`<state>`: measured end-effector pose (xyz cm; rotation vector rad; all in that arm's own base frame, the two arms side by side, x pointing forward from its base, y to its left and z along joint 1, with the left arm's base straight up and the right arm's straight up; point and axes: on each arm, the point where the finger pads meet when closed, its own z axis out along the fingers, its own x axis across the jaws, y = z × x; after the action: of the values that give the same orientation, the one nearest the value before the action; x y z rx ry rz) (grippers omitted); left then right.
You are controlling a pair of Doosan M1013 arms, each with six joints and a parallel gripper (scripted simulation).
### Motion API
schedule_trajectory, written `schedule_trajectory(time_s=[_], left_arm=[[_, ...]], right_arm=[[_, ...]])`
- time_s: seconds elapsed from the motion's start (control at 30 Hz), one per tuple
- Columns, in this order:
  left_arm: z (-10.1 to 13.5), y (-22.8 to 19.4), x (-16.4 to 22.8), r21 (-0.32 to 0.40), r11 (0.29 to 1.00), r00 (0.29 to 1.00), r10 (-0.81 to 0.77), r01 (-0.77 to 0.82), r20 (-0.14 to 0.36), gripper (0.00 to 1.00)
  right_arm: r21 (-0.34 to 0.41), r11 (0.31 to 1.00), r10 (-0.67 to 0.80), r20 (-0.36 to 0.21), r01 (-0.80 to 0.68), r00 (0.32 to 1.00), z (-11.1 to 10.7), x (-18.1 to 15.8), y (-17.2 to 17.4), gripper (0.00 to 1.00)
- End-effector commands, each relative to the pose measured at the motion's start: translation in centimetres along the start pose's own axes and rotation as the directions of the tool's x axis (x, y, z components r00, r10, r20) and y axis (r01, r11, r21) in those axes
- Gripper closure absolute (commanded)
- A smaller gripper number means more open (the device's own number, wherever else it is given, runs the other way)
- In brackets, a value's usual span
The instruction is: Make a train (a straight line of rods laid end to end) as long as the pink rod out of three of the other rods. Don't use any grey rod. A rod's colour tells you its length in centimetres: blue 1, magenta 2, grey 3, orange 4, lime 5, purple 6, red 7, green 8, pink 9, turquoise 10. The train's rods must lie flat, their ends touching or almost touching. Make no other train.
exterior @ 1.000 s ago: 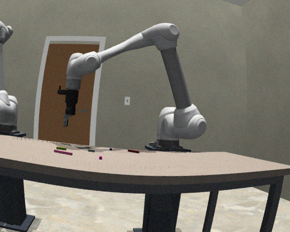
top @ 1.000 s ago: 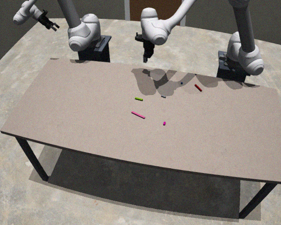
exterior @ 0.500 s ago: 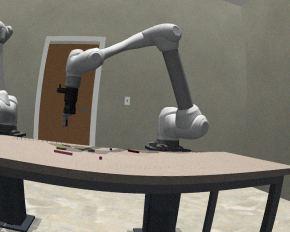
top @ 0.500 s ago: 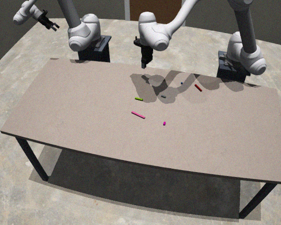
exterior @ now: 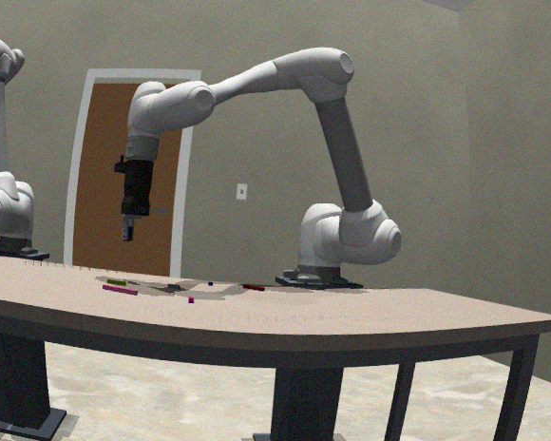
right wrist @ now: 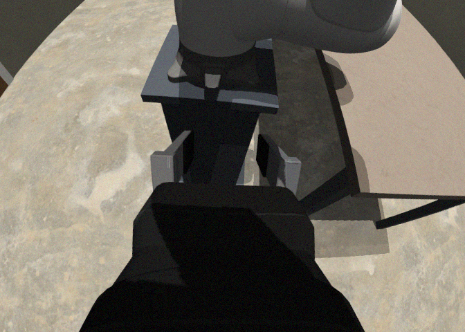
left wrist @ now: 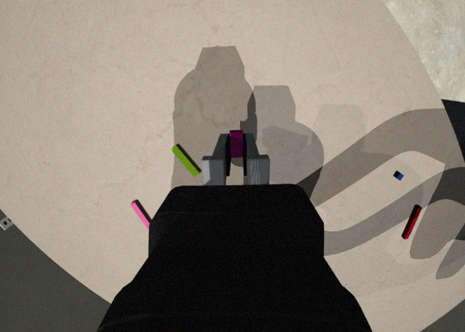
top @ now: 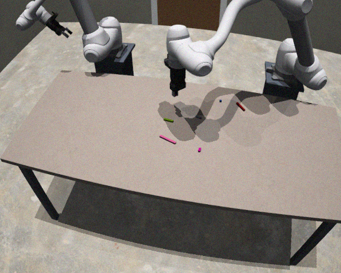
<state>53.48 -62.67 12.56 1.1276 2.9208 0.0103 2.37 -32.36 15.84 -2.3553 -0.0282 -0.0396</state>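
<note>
My left gripper [top: 174, 95] [exterior: 127, 238] [left wrist: 236, 146] is shut on a magenta rod [left wrist: 236, 144], high above the table. My right gripper [top: 68, 32] [right wrist: 225, 145] is open and empty, off behind the table. The pink rod [top: 167, 139] [exterior: 120, 289] [left wrist: 140, 214] lies flat near the middle. The lime rod [top: 168, 120] [exterior: 116, 282] [left wrist: 185, 160] lies behind it. Another magenta rod [top: 199, 149] [exterior: 191, 299] lies right of the pink one. The blue rod [top: 220, 100] [exterior: 210, 283] [left wrist: 398, 175] and red rod [top: 240, 106] [exterior: 254, 287] [left wrist: 411, 222] lie at the back right. All lie apart.
A grey rod [top: 199, 117] [exterior: 174, 286] lies in the arm's shadow between the lime and blue rods; the left gripper's body hides it in the left wrist view. The table [top: 86, 123] [exterior: 386, 314] has its back edge near both arm bases.
</note>
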Motion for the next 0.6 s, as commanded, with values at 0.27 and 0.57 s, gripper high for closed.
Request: schedule_trajectory(time_s=[0.27, 0.57], left_arm=[[0.0, 9.8, -4.3, 0.011, 0.952, 0.952, 0.306, -0.306, -0.003, 0.76], [0.2, 16.5, -6.1, 0.011, 0.879, 0.879, 0.477, -0.477, 0.0, 0.76]], right_arm=[[-0.001, 1.0, 0.0, 0.0, 0.0, 1.0, -0.1, 0.0, 0.0, 0.0], [-0.001, 1.0, 0.0, 0.0, 0.0, 1.0, -0.1, 0.0, 0.0, 0.0]])
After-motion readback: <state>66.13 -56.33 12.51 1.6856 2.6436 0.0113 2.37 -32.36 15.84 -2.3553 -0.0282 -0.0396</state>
